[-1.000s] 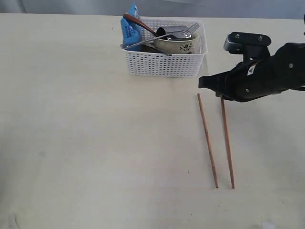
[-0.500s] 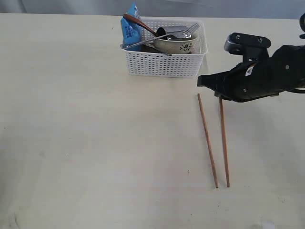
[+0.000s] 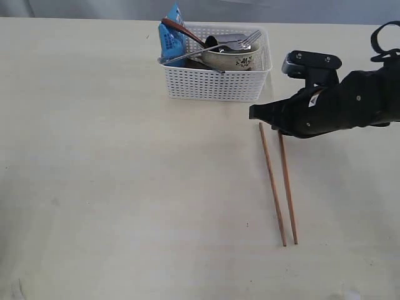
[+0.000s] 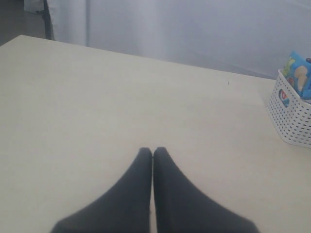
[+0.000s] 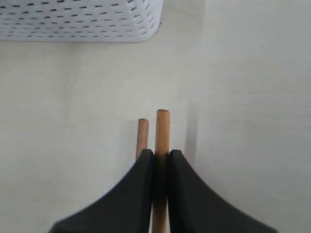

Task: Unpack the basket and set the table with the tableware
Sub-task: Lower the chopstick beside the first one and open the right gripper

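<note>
Right pincer (image 3: 261, 114): the jaws are nearly together and clamped on the 12 o'clock end of one chopstick (image 3: 286, 187). The right wrist view confirms this, with the stick (image 5: 162, 130) pinched between the two black fingers (image 5: 141, 184) and a short length of it showing past the tips. The pincer sits at about 3 o'clock on the table (image 3: 125, 187), its tips directed toward 9 o'clock. The held chopstick runs from the jaws toward 6 o'clock. Whether its far end rests on the table cannot be told. The second chopstick (image 3: 272, 184) lies flat on the table just beside the first, on its 9 o'clock side. The two are nearly parallel, apart, and closer together at their 6 o'clock ends. In the right wrist view the second stick (image 5: 142, 135) ends close against one finger, and contact cannot be confirmed. The basket (image 3: 212, 84) stands at 12 o'clock on the table, at about 10 o'clock from the pincer and apart from it. It holds a bowl (image 3: 232, 59), a fork (image 3: 240, 42) lying across the bowl, a spoon (image 3: 181, 29) and a blue packet (image 3: 171, 37) upright at its 9 o'clock end. Nothing lies between the pincer and the basket. Left pincer (image 4: 152, 154): jaws pressed together, holding nothing, over bare table, with a corner of the basket (image 4: 291, 121) in the left wrist view.
</note>
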Tool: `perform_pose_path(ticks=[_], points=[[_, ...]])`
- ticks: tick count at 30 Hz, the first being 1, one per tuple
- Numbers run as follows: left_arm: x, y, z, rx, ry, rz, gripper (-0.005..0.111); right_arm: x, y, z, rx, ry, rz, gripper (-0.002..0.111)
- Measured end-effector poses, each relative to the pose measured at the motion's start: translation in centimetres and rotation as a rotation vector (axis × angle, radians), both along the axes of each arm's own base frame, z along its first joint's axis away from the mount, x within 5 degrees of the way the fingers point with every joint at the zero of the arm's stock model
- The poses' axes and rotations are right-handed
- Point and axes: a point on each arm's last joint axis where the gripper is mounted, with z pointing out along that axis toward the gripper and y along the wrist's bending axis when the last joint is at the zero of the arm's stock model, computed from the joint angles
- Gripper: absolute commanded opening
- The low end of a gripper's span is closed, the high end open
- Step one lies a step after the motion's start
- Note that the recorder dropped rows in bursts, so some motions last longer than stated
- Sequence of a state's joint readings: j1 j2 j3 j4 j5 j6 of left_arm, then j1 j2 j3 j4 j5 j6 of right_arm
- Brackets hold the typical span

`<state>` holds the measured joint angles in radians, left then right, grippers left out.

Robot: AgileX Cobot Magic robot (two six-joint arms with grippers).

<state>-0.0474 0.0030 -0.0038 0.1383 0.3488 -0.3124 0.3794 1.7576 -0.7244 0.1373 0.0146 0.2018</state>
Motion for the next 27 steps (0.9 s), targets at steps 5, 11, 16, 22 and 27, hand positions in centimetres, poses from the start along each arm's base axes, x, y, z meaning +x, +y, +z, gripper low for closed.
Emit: perform_pose_path(ticks=[5, 11, 16, 22, 27], points=[[0.0, 0.0, 0.0, 0.000, 0.000, 0.000, 0.000, 0.3, 0.1, -0.7, 0.004, -0.016, -0.007, 0.000], [0.0, 0.0, 0.0, 0.000, 0.000, 0.000, 0.000, 0.5, 0.1, -1.4, 0.002, -0.015, -0.012, 0.000], [0.0, 0.0, 0.0, 0.000, 0.000, 0.000, 0.000, 0.5, 0.1, -1.7, 0.000, -0.009, -0.014, 0.000], [0.0, 0.0, 0.0, 0.000, 0.000, 0.000, 0.000, 0.5, 0.1, -1.9, -0.002, -0.003, -0.014, 0.008], [0.0, 0.0, 0.0, 0.000, 0.000, 0.000, 0.000, 0.5, 0.1, -1.9, -0.001, -0.003, -0.015, 0.037]])
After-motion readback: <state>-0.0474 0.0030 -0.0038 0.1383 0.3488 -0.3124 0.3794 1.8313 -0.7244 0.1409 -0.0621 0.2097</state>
